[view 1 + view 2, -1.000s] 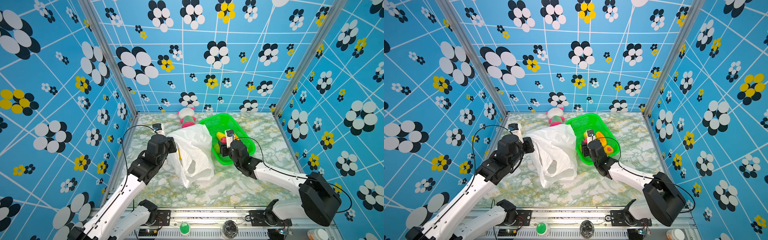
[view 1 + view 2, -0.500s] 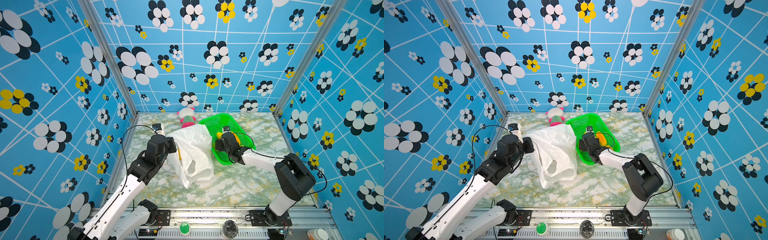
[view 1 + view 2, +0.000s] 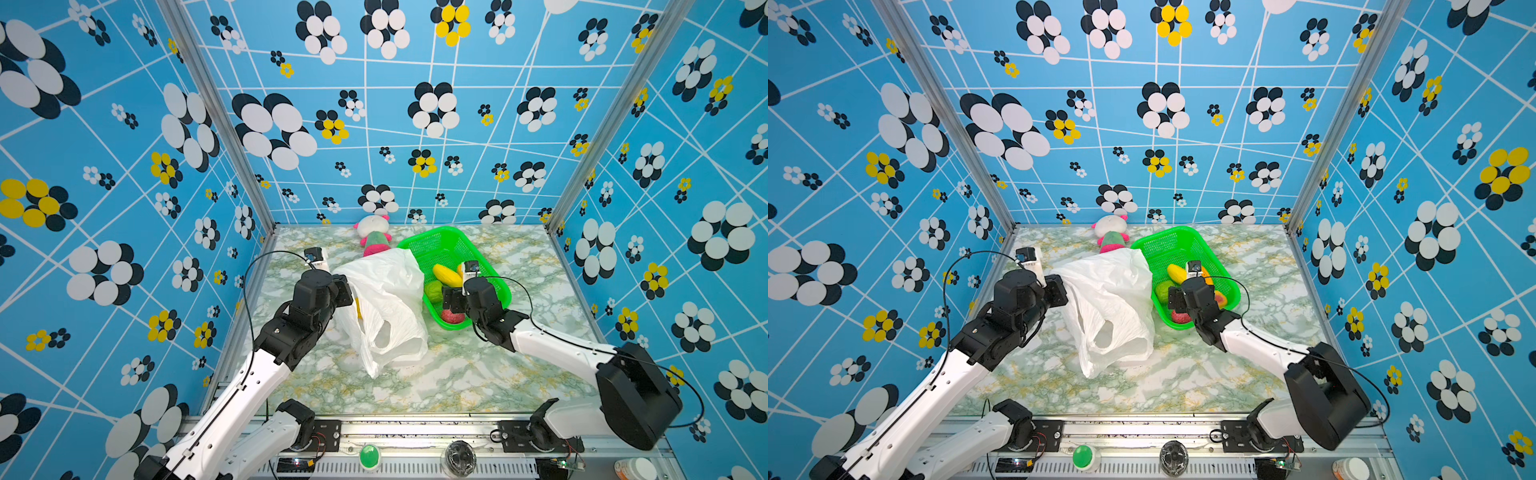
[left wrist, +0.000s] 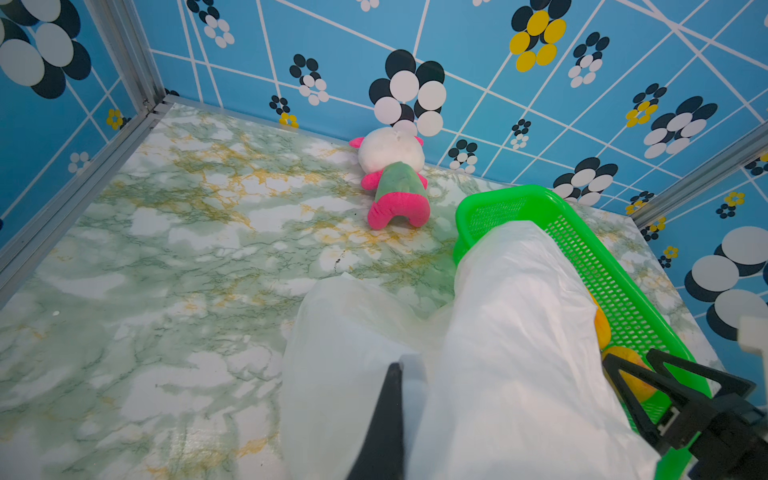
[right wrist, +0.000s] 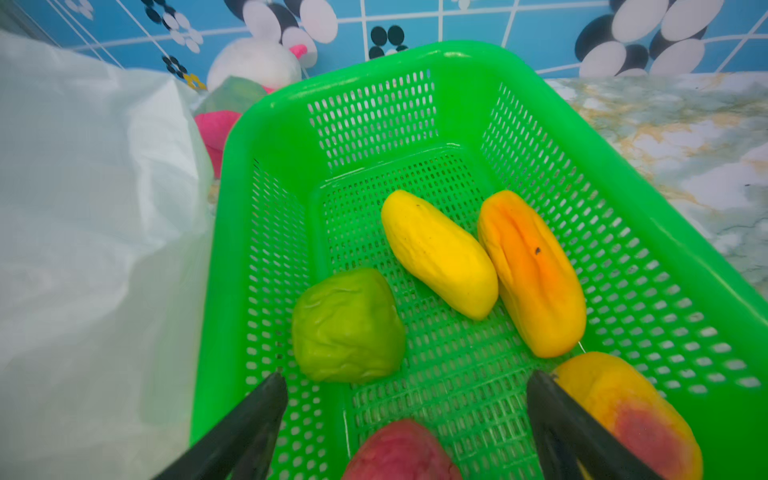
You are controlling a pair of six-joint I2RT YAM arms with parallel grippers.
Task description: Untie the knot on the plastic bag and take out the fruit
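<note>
The white plastic bag [image 3: 386,299] hangs crumpled at mid-table, its upper edge held up by my left gripper [image 3: 348,291], which is shut on it. In the left wrist view the bag's film [image 4: 519,332] drapes over my black finger [image 4: 390,415]. The knot shows in no view. Several fruit lie in the green basket [image 5: 415,54]: yellow [image 5: 438,253], orange [image 5: 532,270], green [image 5: 347,326], pinkish red [image 5: 401,453] and yellow-red [image 5: 627,415]. My right gripper [image 5: 407,380] hovers open over the basket's near end [image 3: 451,301], holding nothing, with the pinkish red fruit just below it.
A white, pink and green plush doll [image 3: 373,237] lies by the back wall, just behind the bag and basket. Patterned blue walls close in three sides. The basket [image 3: 1231,286] touches the bag's right side. A green button [image 3: 369,456] sits on the front rail.
My right gripper's jaws have spread wider over the basket, and that arm reached in with its elbow raised, then drew back low. The left arm and the bag have stayed put.
</note>
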